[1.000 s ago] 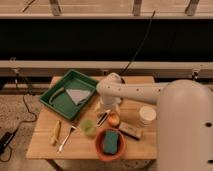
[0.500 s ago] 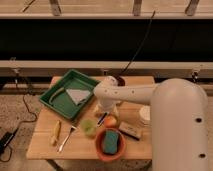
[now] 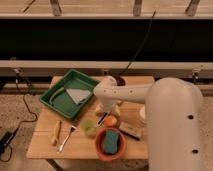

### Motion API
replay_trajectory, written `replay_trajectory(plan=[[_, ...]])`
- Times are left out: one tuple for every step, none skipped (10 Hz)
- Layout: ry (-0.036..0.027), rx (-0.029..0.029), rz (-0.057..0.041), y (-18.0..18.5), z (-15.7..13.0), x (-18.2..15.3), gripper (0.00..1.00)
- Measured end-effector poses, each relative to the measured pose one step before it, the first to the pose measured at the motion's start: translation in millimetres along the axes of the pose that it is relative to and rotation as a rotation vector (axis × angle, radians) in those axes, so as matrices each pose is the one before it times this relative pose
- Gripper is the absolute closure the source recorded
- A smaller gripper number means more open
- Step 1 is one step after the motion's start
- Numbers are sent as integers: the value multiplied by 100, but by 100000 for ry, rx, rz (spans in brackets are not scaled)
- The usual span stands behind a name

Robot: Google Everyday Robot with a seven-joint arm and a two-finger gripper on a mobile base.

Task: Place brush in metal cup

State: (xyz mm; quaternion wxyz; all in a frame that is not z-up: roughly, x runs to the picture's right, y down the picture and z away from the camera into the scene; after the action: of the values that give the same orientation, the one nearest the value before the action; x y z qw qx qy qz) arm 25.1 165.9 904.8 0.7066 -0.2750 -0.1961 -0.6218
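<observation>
Plainly the robot's white arm (image 3: 150, 95) is taking up the right part of the view, reaching in over the desk (image 3: 45, 145) from the side away from the green tray (image 3: 59, 102) so that its wrist is ending up just past the tray's near-right corner. Compared with the frames a moment ago, the arm's bulk is filling more of the picture and is now hiding nearly all of the white cup that was showing beyond the tray; the things on the desk are lying as before. The tray itself is sitting at an angle at the back corner, holding a pale sheet. In front of the tray and off to its right, an orange bowl (image 3: 100, 150) is carrying a green sponge. The claw (image 3: 107, 109) is hanging low, just beside the tray's corner and pointing down; whether it is spread or closed I cannot tell, nor whether it is gripping anything. What I am taking for the metal cup (image 3: 120, 80) is standing as a small dark shape behind the arm, level with the tray's far edge, well apart from the claw. The brush (image 3: 102, 119) is seemingly lying aslant just under the claw, between a translucent green cup (image 3: 89, 128) and the bowl, so the claw is probably hanging there to pick it up.
</observation>
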Motion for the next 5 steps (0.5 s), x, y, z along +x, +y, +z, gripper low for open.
replay_trajectory(plan=[[245,296,37,-84,-216,78,70],[66,-105,45,55,-242,41,80],[250,-536,-71,159,-333,121,92],[-663,-972,184,560,91,-240,97],[-164,141,175,70,-195,-39,100]])
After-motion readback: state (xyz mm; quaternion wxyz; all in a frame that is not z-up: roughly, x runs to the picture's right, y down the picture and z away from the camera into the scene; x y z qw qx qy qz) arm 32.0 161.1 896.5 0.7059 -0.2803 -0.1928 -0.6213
